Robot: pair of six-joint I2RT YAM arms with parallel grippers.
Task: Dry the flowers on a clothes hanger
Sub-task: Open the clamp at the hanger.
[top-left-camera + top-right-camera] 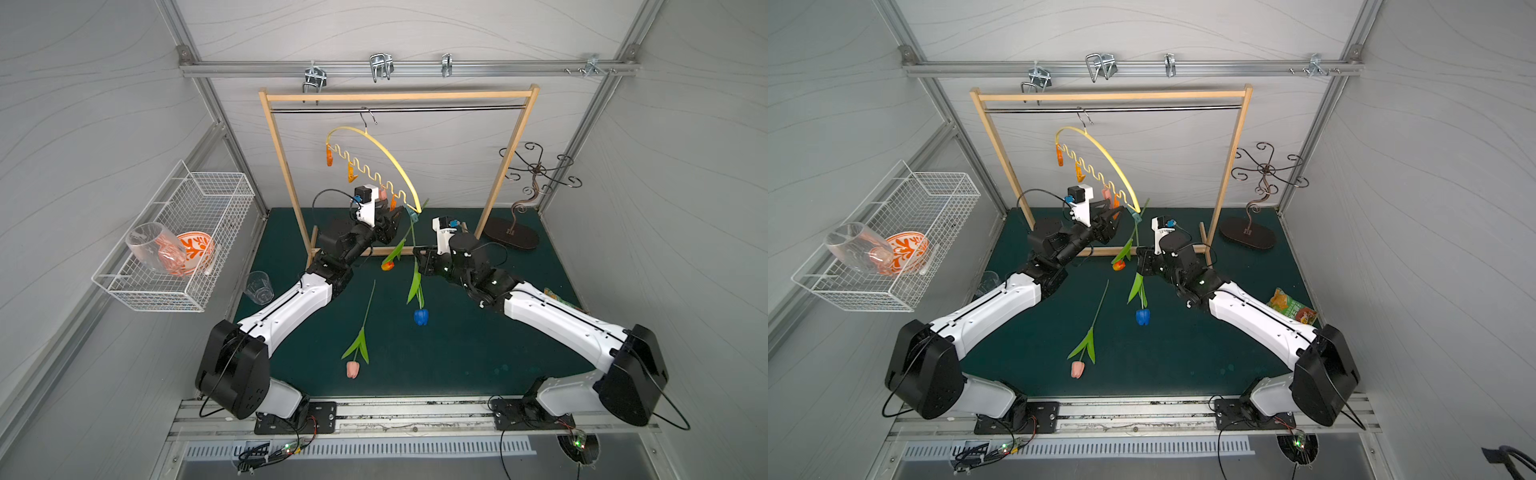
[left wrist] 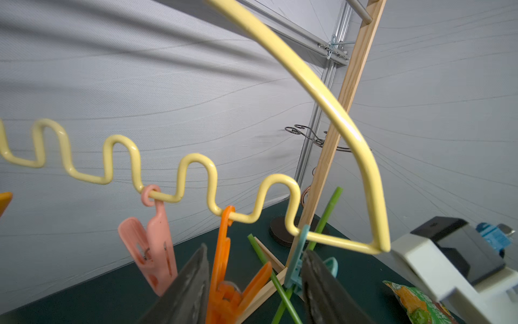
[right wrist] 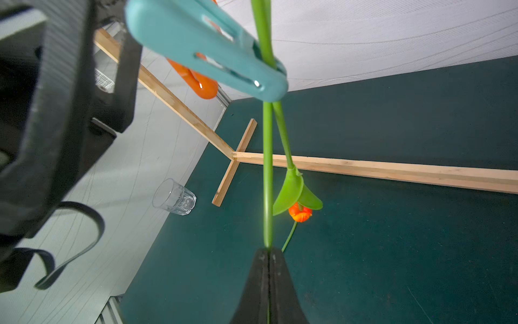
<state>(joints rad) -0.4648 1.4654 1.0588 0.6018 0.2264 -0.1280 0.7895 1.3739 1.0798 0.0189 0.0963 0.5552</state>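
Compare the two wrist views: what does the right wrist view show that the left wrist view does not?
Only right wrist: the right gripper shut on a green stem, the orange tulip head, a clear glass. Only left wrist: the clothes hanger with its wavy bar, a pink clothespin, a snack packet. Both: the teal clothespin, an orange clothespin, the wooden rack.

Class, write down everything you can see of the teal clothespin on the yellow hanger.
The teal clothespin looks like smooth plastic, with slotted arms. Its ring hangs on the wavy lower bar of the yellow hanger, at the corner end, beside an orange clothespin. It hangs tilted, tip closed on two green stems. The left gripper stands close beside it, jaws apart.
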